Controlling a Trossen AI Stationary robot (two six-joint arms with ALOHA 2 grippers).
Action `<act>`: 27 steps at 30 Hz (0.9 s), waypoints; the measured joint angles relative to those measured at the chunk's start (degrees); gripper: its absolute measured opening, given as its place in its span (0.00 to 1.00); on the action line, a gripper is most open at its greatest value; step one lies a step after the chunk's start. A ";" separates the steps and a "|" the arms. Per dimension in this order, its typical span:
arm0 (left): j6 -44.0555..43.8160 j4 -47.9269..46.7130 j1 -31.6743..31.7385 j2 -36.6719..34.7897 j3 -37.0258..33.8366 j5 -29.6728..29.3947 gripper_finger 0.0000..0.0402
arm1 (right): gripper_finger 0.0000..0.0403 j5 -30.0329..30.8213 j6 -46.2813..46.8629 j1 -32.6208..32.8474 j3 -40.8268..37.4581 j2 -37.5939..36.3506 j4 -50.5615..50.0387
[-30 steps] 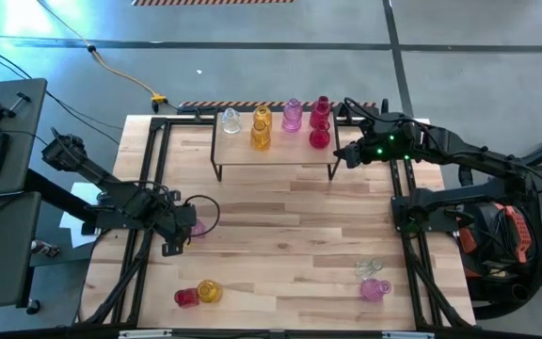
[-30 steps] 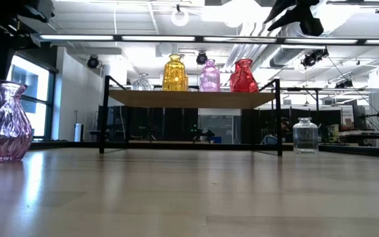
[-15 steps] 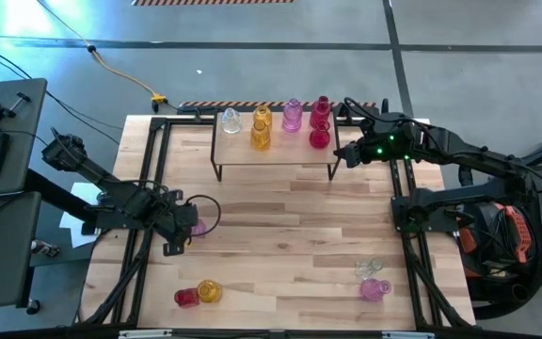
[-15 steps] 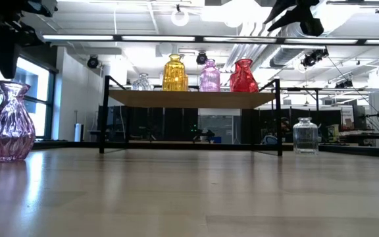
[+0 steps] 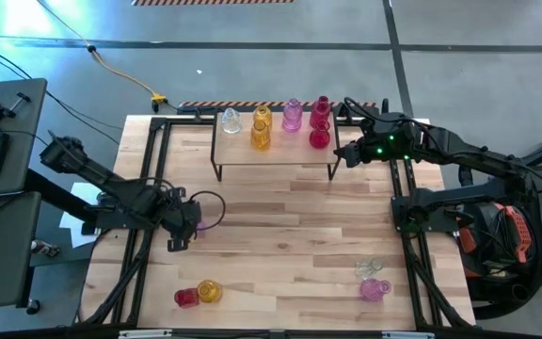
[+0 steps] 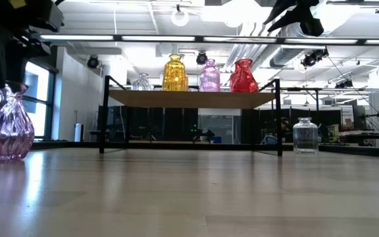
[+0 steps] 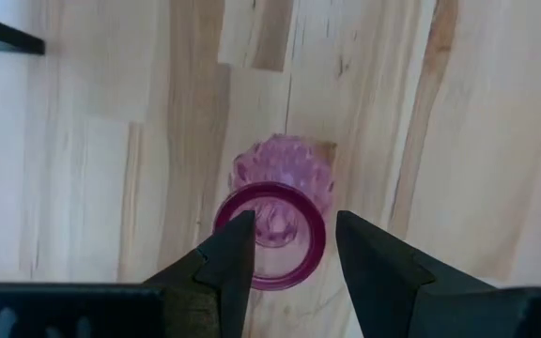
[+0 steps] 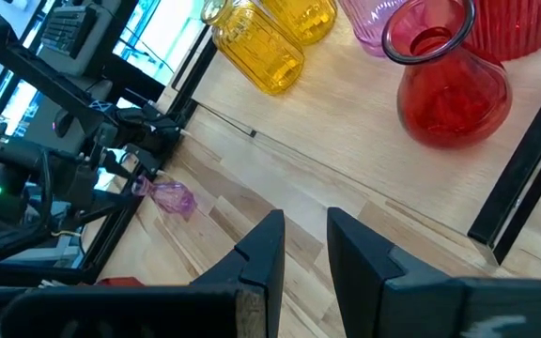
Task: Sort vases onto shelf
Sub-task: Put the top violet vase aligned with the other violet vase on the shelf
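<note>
A pink ribbed vase [image 7: 280, 164] stands upright on the tabletop toward the left edge [image 5: 201, 222] [image 6: 5, 128]. My left gripper [image 7: 294, 221] [image 5: 186, 224] is open and points down over it, one finger on either side of the vase's mouth. The shelf [image 5: 276, 153] stands at the far edge. It carries a clear vase [image 5: 231, 121], two amber ones [image 5: 261, 128], a pink one [image 5: 293, 115] and two red ones [image 5: 320, 122]. My right gripper [image 8: 305, 225] [image 5: 343, 154] hovers open and empty beside the shelf's right end, near the red vase [image 8: 451, 89]. My left gripper comes at the pink vase's round rim [image 7: 272, 280] from above, pointing down, a finger on either side of it. One finger [image 7: 233, 249] overlaps the rim's outer edge. Whether either finger touches the glass, I cannot tell. The vase stands on its base on the table.
A red vase [image 5: 185, 298] and an amber vase [image 5: 210, 291] lie near the table's near left corner. A clear one [image 5: 369, 268] and a pink one [image 5: 374, 289] sit near the near right. The black table frame [image 5: 149, 179] runs along both sides. Bare planks lie mid-table.
My left gripper has come down over the pink vase's neck and moved a little toward the table's right. In the low view its dark fingers now cover the neck, where before they hung above it. My right arm has kept still.
</note>
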 joint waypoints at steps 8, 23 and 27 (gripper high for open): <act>1.49 0.07 0.61 0.90 0.00 -0.17 0.30 | 0.16 0.00 -0.02 0.00 0.00 0.02 -0.15; 3.01 0.08 0.59 3.88 0.09 -0.47 0.03 | 0.16 0.00 -0.02 0.00 0.00 0.02 -1.31; 2.99 0.08 0.59 3.80 0.09 0.19 0.04 | 0.16 0.00 -0.04 0.00 0.00 0.02 -1.31</act>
